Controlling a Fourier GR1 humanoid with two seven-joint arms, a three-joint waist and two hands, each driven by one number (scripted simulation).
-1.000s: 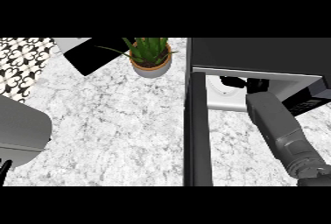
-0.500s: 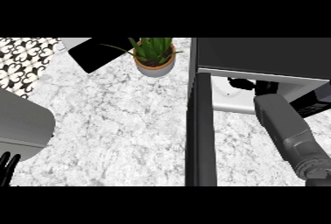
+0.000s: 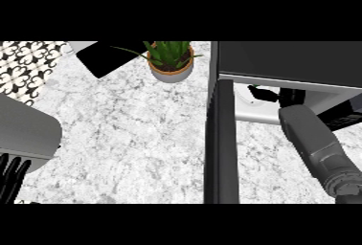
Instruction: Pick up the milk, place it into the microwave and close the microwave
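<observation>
On the marble counter [image 3: 127,139], seen from my head camera looking steeply down, the microwave [image 3: 283,60] stands at the right with its door [image 3: 220,143] swung out toward me, the dark slab of it running edge-on down the middle of the view. My right forearm [image 3: 318,143] reaches up from the lower right corner into the lit white cavity [image 3: 258,111], and my right hand [image 3: 291,95] shows only as a dark shape under the microwave's top edge; I cannot tell whether its fingers are curled or straight, nor whether they hold anything. A hint of green [image 3: 256,90] shows just behind the thumb of that hand inside the cavity, and I cannot say for certain that it is the milk, which I cannot otherwise find anywhere on the counter. My left hand [image 3: 13,174] rests at the lower left edge, fingers up and relaxed, holding nothing. Just above it lies a large grey rounded object [image 3: 25,127], cut off by the left edge. A potted plant [image 3: 170,60] in a terracotta pot stands at the top, near the microwave's left side, with a flat black sheet [image 3: 106,57] lying just to its left. Patterned black-and-white tiles [image 3: 25,62] fill the upper left corner.
</observation>
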